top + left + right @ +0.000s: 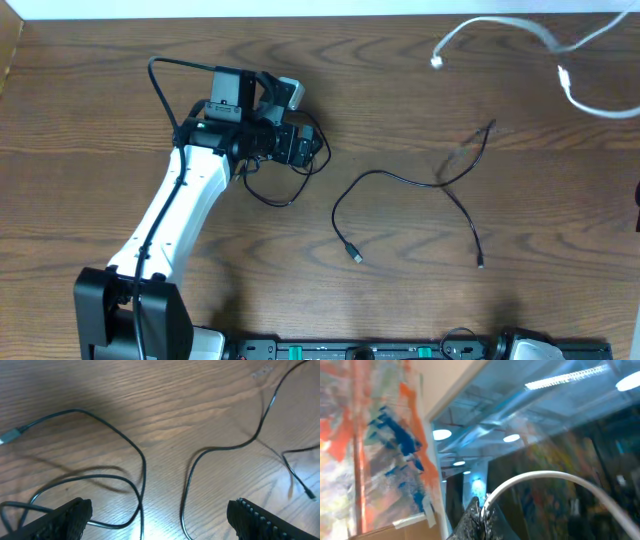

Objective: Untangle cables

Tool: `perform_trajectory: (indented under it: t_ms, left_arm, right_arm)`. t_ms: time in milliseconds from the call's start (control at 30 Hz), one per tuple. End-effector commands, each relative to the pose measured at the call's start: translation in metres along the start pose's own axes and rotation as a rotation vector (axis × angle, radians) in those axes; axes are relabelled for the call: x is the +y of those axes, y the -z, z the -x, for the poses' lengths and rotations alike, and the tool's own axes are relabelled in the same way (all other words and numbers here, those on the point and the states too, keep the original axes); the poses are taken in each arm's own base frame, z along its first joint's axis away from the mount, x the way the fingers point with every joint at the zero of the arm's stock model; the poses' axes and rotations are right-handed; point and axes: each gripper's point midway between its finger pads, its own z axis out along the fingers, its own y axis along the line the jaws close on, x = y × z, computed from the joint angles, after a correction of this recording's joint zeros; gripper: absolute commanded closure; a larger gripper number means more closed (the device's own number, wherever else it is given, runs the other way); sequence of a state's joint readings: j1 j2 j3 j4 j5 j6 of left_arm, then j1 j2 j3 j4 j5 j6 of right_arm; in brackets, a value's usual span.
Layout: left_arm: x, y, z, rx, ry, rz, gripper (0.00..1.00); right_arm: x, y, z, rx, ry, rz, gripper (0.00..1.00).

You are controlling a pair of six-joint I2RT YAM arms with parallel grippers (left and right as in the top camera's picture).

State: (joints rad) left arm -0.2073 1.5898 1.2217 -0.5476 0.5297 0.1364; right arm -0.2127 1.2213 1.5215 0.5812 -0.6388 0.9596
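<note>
Held up by the right hand, white cable (604, 111) stays clear of black cable (410, 180).

Brown wood-grain table (300, 300), orange and blue paint-streaked panel (375, 435), glowing ceiling lights (442, 435)

left arm (180, 205): extended forward | left fingers (70, 516): spread wide, empty | right fingers (472, 522): pinched on white cable (545, 476)

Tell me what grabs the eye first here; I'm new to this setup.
A thin black cable sprawls centre-frame in a crossing loop, just beyond the wide-open left hand. The white cable runs apart at the overhead view's top right, and the right hand, shut on it, points up toward ceiling lights.
</note>
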Motion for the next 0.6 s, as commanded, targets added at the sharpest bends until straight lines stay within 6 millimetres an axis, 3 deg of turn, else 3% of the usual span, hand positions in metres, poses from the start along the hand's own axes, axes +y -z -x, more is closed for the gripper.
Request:
perform_trajectory:
  t_ms: [0, 67, 300, 467, 567]
  left_arm:
    - [-0.008, 0.002, 0.006, -0.015, -0.035, -0.027, 0.08]
    - [-0.008, 0.002, 0.006, -0.014, -0.034, -0.026, 0.08]
    - [-0.008, 0.002, 0.006, -0.014, -0.035, -0.026, 0.08]
    - [-0.008, 0.002, 0.006, -0.014, -0.035, -0.026, 0.08]
    - [-0.005, 0.001, 0.006, -0.014, -0.035, -0.012, 0.08]
  right_arm:
    - [-0.021, 0.001, -0.007, 0.029, 0.082, -0.091, 0.99]
    - [-0.05, 0.006, -0.024, 0.093, 0.091, -0.209, 0.99]
    - [-0.114, 0.038, -0.066, 0.271, 0.16, -0.498, 0.99]
    - [-0.168, 0.093, -0.09, 0.407, 0.22, -0.846, 0.99]
    - [-0.189, 0.131, -0.098, 0.496, 0.271, -1.039, 0.99]
